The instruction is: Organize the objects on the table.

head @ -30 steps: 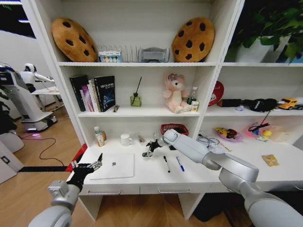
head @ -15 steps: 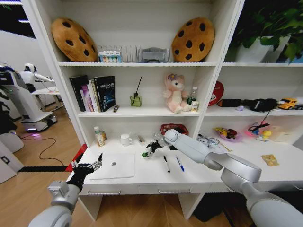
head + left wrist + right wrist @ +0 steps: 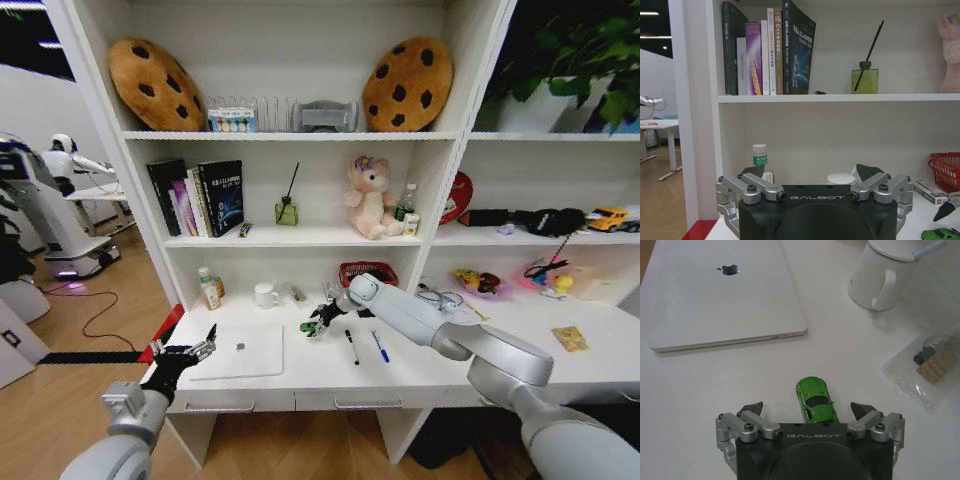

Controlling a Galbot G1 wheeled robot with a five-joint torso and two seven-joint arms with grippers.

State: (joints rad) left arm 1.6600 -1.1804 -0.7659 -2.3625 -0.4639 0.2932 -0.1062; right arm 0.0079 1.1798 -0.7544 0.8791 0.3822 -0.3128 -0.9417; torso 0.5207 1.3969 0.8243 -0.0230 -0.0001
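Right wrist view: right gripper (image 3: 807, 411) spread, fingers either side of one green toy car (image 3: 814, 399) on the table (image 3: 700, 390), right of one laptop (image 3: 720, 290). Two pens (image 3: 352, 346) lie right; red basket (image 3: 367, 271) far, contents unclear. Left gripper (image 3: 196, 350) spread at near-left edge

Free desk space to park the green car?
Bare strip between the laptop and black pen, along the table front edge. Crowded at the back: bottles, mug, red basket. Right gripper hangs open over the car.

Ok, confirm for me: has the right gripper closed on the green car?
No: the right gripper is open, fingertips apart on either side of the green car, which sits on the table.
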